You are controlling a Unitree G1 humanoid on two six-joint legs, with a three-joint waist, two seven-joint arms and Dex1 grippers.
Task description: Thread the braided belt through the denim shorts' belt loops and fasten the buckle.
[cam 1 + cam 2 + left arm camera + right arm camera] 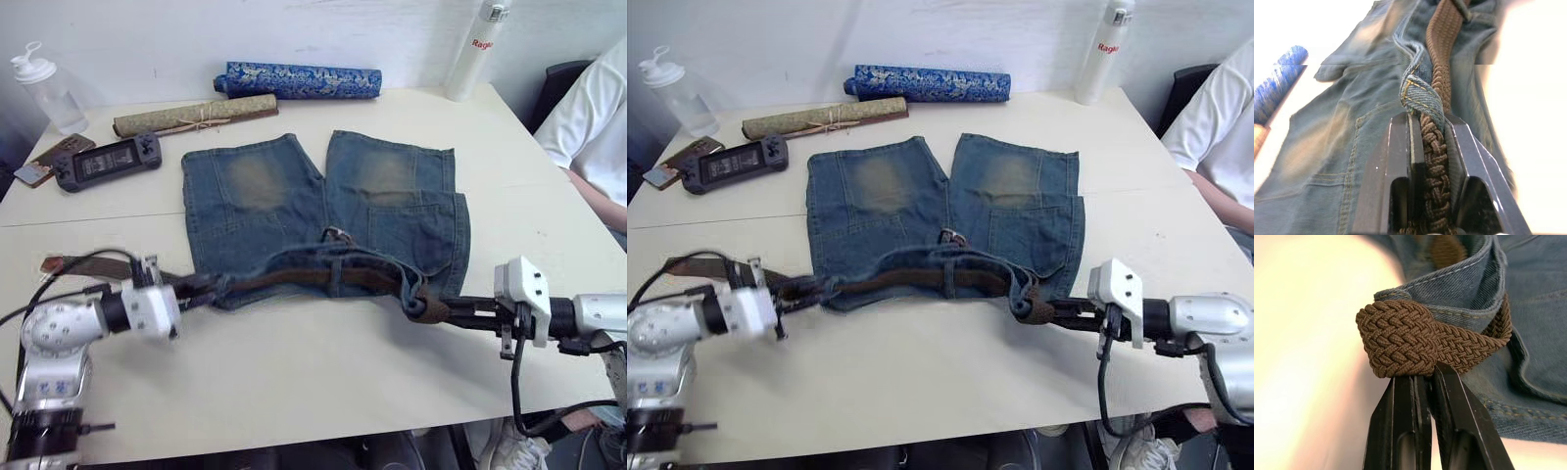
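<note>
Denim shorts [323,215] lie with their legs on the tabletop [313,382], waistband lifted off it nearest the robot. The braided belt [313,277] runs along the waistband. Left gripper [201,287] is clenched on the belt at the shorts' left edge, beside a belt loop [1422,95]. Right gripper [446,310] is clamped on the folded belt at the right edge.

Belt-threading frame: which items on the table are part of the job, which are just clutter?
In play:
- braided belt, run along the waistband
- denim shorts
- belt loops, one at the left gripper
- left gripper, shut on the belt
- right gripper, shut on the belt's folded bend

Lying about:
- blue patterned roll
- tan rolled mat
- handheld game console
- two bottles
</note>
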